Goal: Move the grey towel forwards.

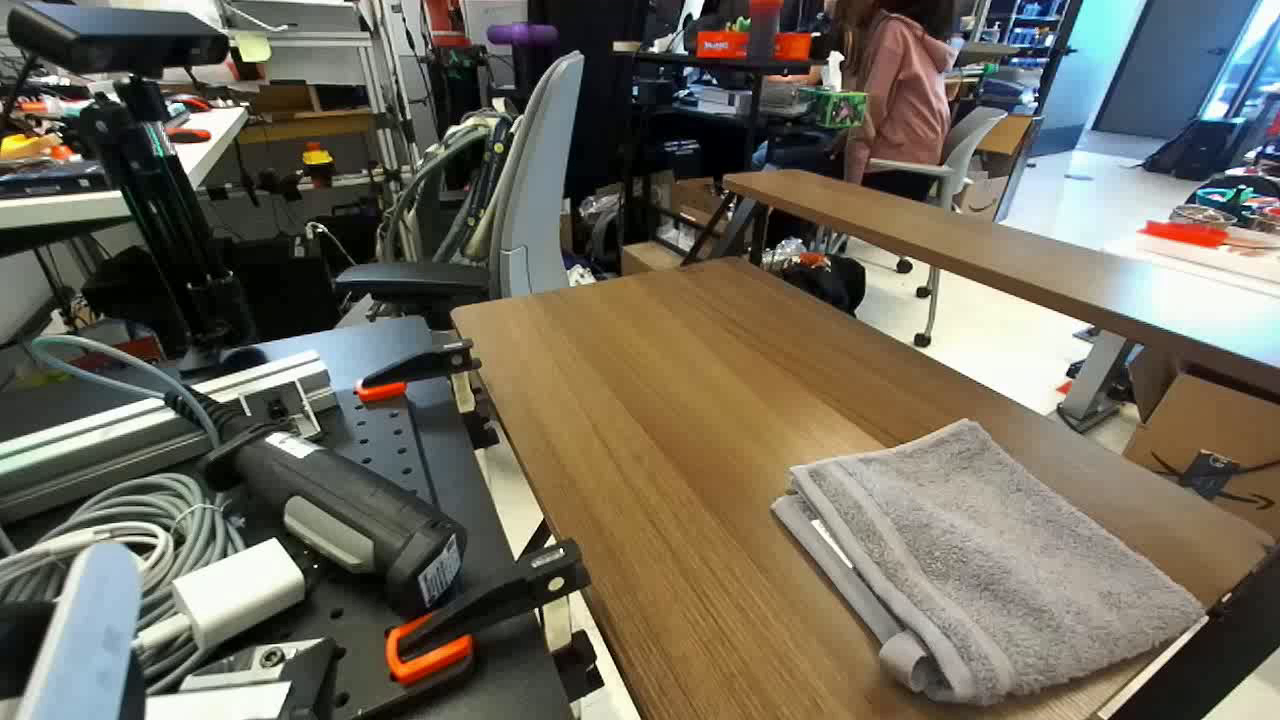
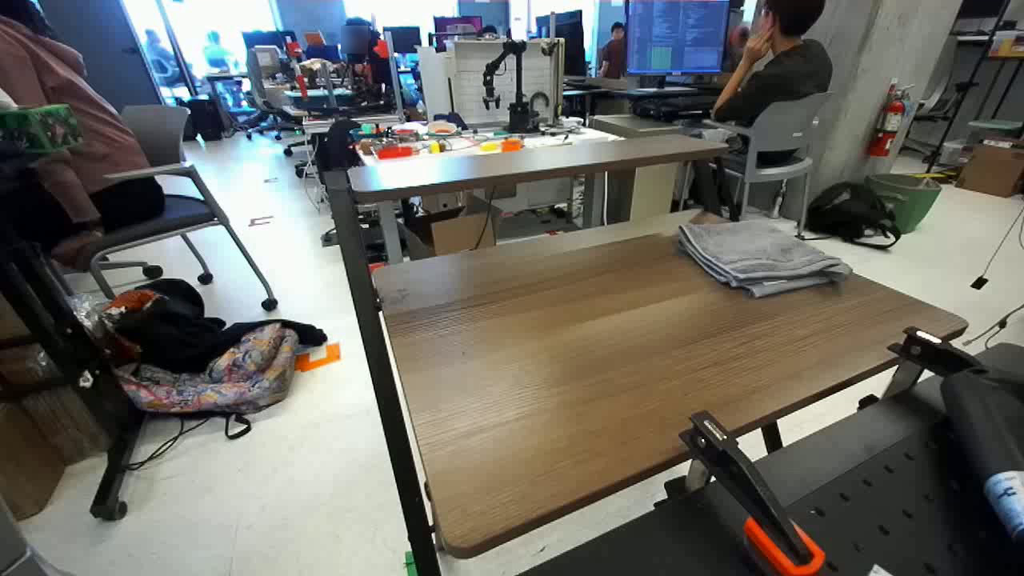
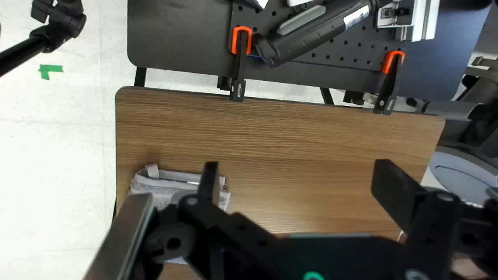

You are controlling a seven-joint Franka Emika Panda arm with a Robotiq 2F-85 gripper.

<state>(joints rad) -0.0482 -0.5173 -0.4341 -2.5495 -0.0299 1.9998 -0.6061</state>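
Note:
The grey towel (image 1: 1000,560) lies folded and flat on a brown wooden table (image 1: 640,430), towards one end. It also shows in an exterior view (image 2: 760,256), near the table's long edge under the raised shelf. In the wrist view the towel (image 3: 161,194) is at the lower left, partly hidden behind one finger and its linkage. My gripper (image 3: 296,167) is open wide and empty, with bare wood seen between its fingers. It hangs above the table, and the towel is off to the left finger's side. The gripper does not show in either exterior view.
A raised wooden shelf (image 1: 1000,250) runs along one long table edge on dark posts. A black perforated bench (image 3: 179,39) stands beside the opposite edge. Black-and-orange clamps (image 3: 238,66) and a black handheld tool (image 3: 311,35) sit on it. A grey chair (image 1: 540,190) stands near one table end.

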